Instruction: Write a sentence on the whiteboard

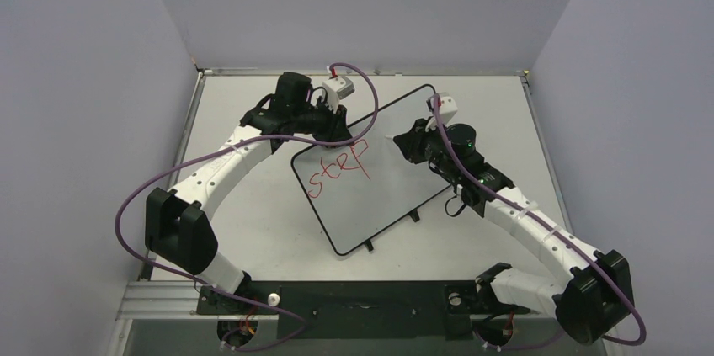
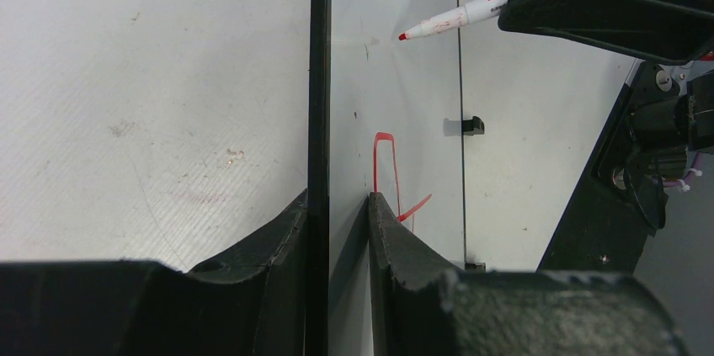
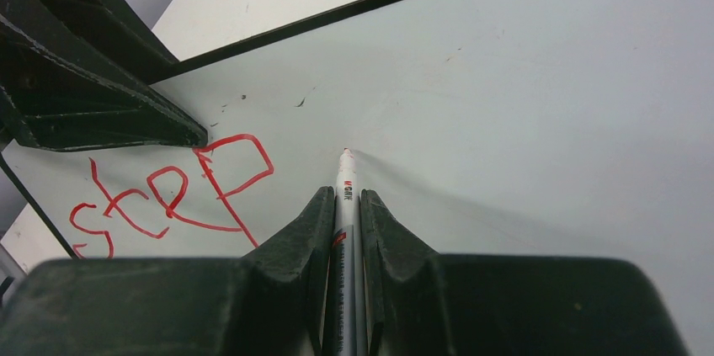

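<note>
The left gripper (image 2: 337, 204) clamps the edge of the flat white black-framed whiteboard (image 1: 396, 179), centre frame. The right gripper (image 3: 347, 203) pinches a white red-tipped marker (image 3: 345, 175) right of the red "step" lettering (image 3: 173, 196).

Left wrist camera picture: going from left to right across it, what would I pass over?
Bare table → black edge of the whiteboard → red writing → marker → right gripper holding that marker.

Pale grey table (image 1: 269, 230) here, lavender walls (image 1: 84, 78) closing it in on three sides. A metal rail (image 1: 160, 301) runs along the table's near edge. Faint scuffs (image 2: 122, 129) mark the table's surface, and over it, tilted, there's a red-tipped marker (image 2: 459, 15).
</note>
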You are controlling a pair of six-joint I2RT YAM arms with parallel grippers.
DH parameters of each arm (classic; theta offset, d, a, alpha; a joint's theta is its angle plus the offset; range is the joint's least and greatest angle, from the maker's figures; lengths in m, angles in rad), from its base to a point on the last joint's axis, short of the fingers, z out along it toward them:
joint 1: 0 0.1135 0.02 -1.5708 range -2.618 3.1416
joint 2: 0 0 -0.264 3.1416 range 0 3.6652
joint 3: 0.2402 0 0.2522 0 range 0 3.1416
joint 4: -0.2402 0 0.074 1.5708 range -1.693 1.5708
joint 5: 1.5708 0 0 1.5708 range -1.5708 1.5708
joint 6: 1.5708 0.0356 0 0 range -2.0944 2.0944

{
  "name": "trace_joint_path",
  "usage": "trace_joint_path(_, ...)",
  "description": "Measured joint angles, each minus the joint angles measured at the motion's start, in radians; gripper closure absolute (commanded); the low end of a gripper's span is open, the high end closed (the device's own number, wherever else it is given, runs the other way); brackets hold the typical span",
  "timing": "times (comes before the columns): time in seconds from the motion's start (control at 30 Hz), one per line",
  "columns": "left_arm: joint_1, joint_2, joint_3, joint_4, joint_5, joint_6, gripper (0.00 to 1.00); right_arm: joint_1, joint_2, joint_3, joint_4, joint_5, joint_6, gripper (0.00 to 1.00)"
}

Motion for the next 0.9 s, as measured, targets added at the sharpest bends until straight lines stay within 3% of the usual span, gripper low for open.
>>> trace_joint_path(0.9, -0.001, -0.002, -0.004, 0.000, -0.007, -0.005, 1.00, 0.000, 0.006, -0.066, 0.054, -0.011, 0.012, 1.00)
